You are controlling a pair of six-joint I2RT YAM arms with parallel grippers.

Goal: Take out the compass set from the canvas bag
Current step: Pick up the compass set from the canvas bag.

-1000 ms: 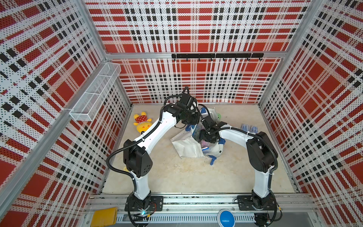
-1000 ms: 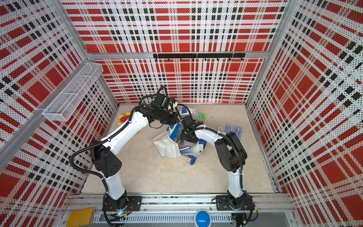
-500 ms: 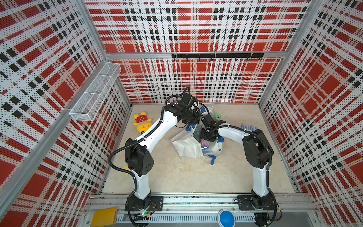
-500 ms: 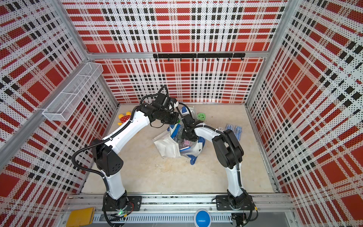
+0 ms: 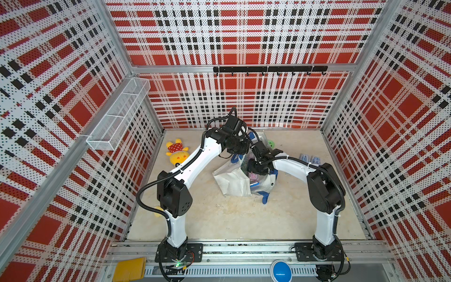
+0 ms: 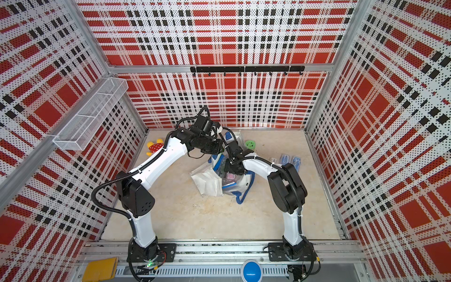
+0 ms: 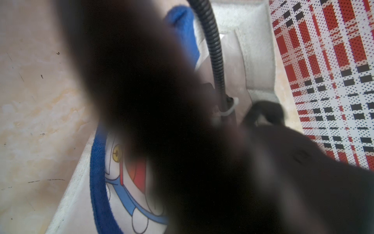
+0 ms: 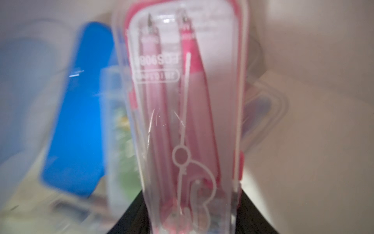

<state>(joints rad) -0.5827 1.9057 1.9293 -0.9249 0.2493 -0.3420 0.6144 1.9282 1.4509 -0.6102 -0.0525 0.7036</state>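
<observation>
canvas bag: slumped mid-table, mouth open upward, blue strap trailing toward the front. Seen in both top views.
right claw: down inside the bag mouth. In the wrist view its dark jaws sit against both sides of the case's near end, so it reads as a medium-width grip on the compass set.
compass set: pink compass in a clear hard case, inside the bag on top of other stuff. Shows as a pink patch in a top view.
bag contents: blue flat case just beside the compass set. Something green sits between them, too blurry to name.
left claw: closed, at the bag's far rim. Looks like it pinches the rim to hold the mouth open, but the contact is hidden and the wrist view is mostly dark blur.
done: mouth open, set found and apparently gripped.
left: lift out past the rim, set down, release.
room front: bare table between bag and arm bases. Widest free patch, likely drop spot.
room right: clear packs near the right wall, with the right forearm just beside them.
room left: plush toy by the left wall, well apart from the bag.
room far: green round thing just behind the bag. Back wall near, so little space.
edges: fabric rim close around the right claw, so a case corner could snag coming up. The two wrists are near each other.
walls: wire basket and hook rail high up, out of the way.
</observation>
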